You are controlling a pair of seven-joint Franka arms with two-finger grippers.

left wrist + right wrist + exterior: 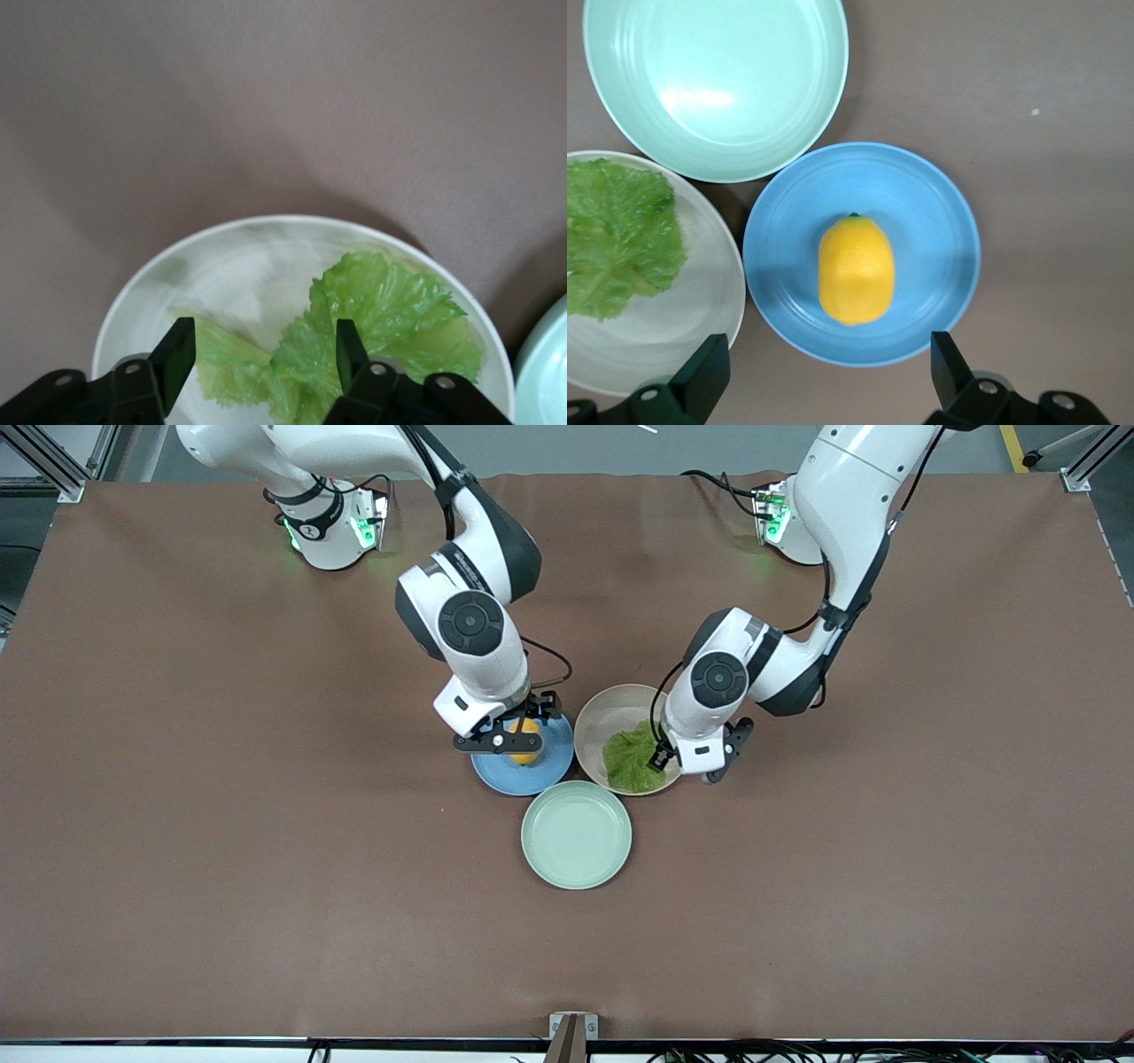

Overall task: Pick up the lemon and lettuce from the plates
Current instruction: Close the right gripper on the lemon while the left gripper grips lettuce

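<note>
While the open right gripper [824,372] hangs over the lemon [856,269], the open left gripper [261,359] straddles the lettuce [372,328] at the beige plate's [602,722] five o'clock.

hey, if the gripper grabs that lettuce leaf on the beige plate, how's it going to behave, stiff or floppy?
Probably floppy: the lettuce is one thin, crinkled leaf lying flat in the beige plate, so it would likely droop from the left gripper, whose open fingers straddle it. It looks light for its spread. The ruffled edges may tear if pinched hard.
</note>
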